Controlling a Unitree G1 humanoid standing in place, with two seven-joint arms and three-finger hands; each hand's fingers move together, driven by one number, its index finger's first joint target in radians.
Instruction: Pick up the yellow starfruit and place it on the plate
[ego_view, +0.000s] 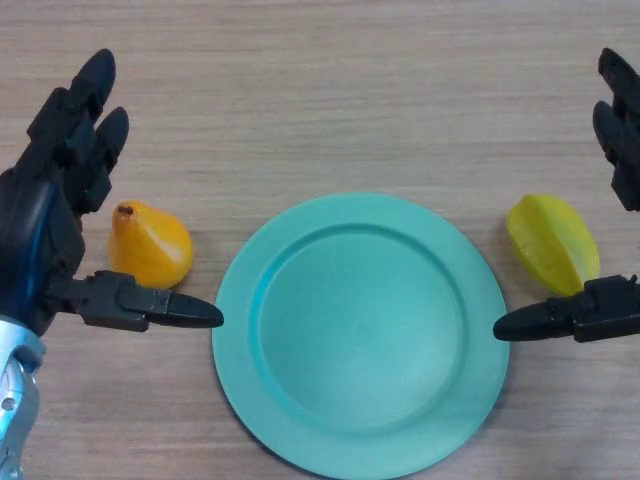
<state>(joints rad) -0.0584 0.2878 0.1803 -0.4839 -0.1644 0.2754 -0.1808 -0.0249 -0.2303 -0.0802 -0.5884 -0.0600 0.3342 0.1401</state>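
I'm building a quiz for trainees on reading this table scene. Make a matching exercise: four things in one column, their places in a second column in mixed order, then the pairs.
Things:
1. starfruit
2. orange pear
3. plate
4. left hand

Places:
A. centre of the table
B. right of the plate, between the right hand's thumb and fingers
C. left edge of the view, fingers straight
D. left of the plate, beside the left hand

Pairs: 1-B, 2-D, 3-A, 4-C
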